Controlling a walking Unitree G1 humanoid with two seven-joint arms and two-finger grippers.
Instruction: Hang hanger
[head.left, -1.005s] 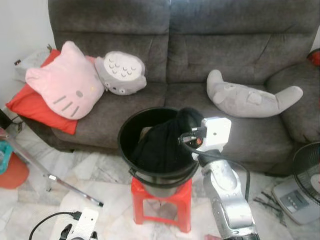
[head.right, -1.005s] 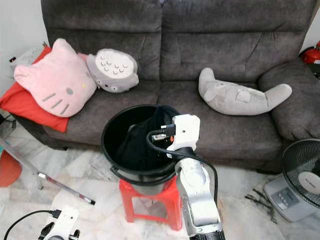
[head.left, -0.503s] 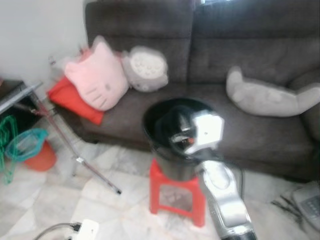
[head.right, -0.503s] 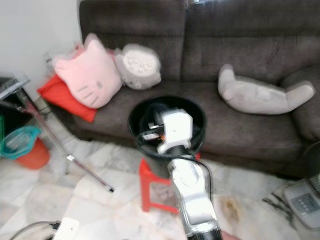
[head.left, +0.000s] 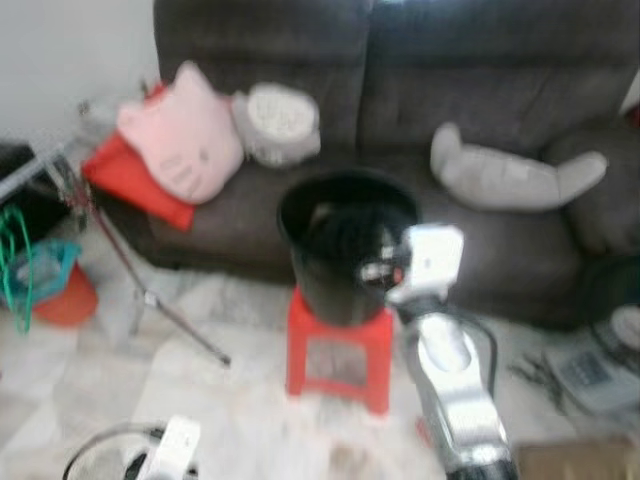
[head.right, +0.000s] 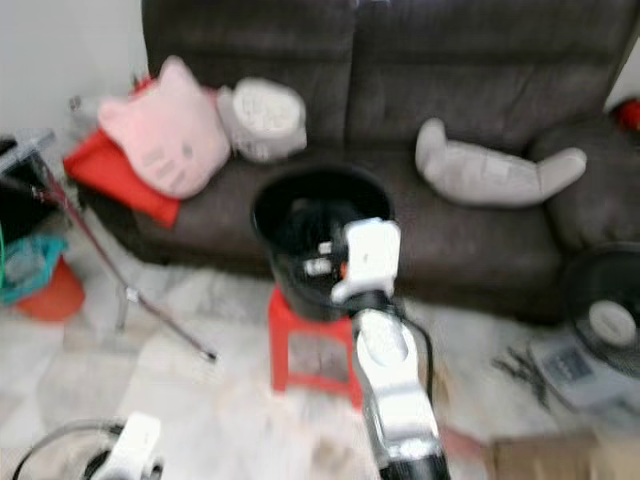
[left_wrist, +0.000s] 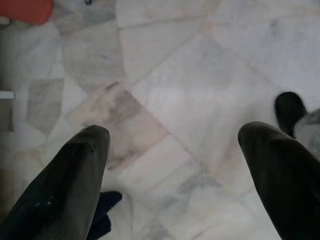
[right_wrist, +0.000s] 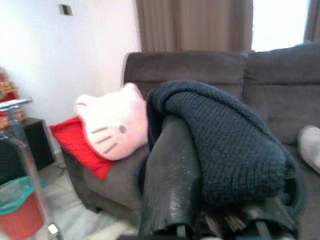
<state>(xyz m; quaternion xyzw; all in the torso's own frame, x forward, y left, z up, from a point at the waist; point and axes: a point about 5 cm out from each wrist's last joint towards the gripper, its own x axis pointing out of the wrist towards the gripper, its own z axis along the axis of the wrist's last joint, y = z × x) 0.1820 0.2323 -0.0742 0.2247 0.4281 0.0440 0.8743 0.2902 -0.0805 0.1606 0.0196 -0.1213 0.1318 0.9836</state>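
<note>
The right gripper (right_wrist: 210, 220) is closing on a dark knitted garment (right_wrist: 225, 145) that is draping over its fingers, and in the head views it is holding this bundle just over the black bucket (head.left: 345, 245) that is sitting on the red stool (head.left: 338, 345) in front of the sofa (head.left: 420, 130). Green hangers are showing at the left edge by the metal rack; whether one is lying inside the knit, I cannot tell. The left gripper (left_wrist: 175, 165) is hanging idle, its fingers spread wide over the marble floor (left_wrist: 200, 75). A metal rack (head.left: 110, 260) is leaning near the sofa's left end, well apart from the bundle. The cloth is resting loosely, so a quick swing could be sliding it off, and its trailing folds could be catching the bucket rim and tipping it off the stool
</note>
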